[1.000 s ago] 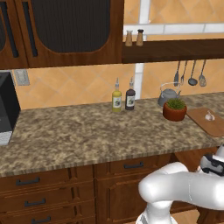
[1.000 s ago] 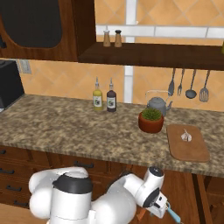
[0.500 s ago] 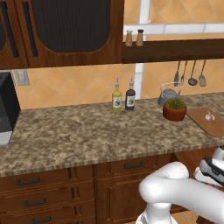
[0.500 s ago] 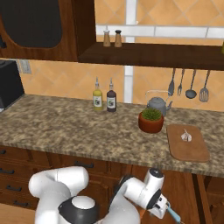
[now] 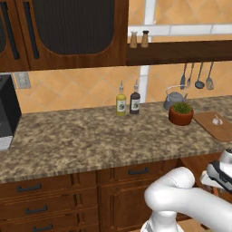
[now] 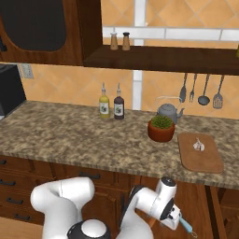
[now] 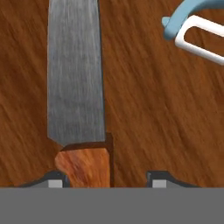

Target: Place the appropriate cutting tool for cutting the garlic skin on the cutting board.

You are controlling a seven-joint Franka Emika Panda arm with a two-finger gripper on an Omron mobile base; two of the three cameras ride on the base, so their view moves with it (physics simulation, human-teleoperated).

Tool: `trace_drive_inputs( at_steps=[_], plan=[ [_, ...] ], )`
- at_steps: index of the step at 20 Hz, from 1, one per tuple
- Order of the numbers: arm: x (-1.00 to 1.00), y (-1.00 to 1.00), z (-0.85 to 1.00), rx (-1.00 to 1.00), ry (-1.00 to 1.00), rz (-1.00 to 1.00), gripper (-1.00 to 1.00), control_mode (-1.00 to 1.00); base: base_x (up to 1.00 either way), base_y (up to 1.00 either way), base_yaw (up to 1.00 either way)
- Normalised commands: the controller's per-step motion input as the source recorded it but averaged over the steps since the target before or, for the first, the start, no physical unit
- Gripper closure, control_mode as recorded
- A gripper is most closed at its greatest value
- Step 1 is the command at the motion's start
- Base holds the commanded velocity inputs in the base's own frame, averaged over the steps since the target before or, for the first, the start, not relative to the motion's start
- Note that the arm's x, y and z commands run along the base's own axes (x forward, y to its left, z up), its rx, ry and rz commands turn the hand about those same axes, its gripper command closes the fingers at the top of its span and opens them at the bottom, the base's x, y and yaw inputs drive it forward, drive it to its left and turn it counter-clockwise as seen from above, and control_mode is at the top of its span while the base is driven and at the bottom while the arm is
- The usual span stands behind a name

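The knife (image 7: 76, 87) lies flat on dark, streaky wood, likely a drawer bottom: a broad, brushed grey steel blade and a mottled orange-brown handle. Just beside it sits a pale blue and white peeler (image 7: 194, 30). The gripper (image 7: 105, 180) sits low over the handle, jaws spread either side of it, one tip touching the handle, the other apart. On the speckled granite surface (image 6: 70, 140) rests a rounded reddish cutting board (image 6: 200, 151) bearing the whitish garlic (image 6: 199, 145), beside a terracotta plant pot (image 6: 161, 129).
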Motion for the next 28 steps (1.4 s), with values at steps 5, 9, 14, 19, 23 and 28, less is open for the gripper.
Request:
trace_drive_inputs(
  at_steps=[5,9,14,19,23,28],
  plan=[
    [-0.14,-0.14,-0.12,0.00,-0.01,-0.01,1.00,-1.00,0.00,0.00,0.00],
    [-0.46,-0.33,0.26,0.00,-0.08,0.00,1.00,-1.00,0.00,0.00,0.00],
    [-0.51,-0.01,0.93,0.01,-0.09,0.00,1.00,-1.00,0.00,0.00,0.00],
    [-0.54,0.14,1.00,0.00,-0.02,0.00,1.00,-1.00,0.00,0.00,0.00],
    [-0.36,0.04,1.00,0.00,0.00,0.00,1.00,-1.00,0.00,0.00,0.00],
    [-0.13,-0.19,0.99,0.00,-0.02,-0.11,1.00,-1.00,0.00,0.00,0.00]
  ],
)
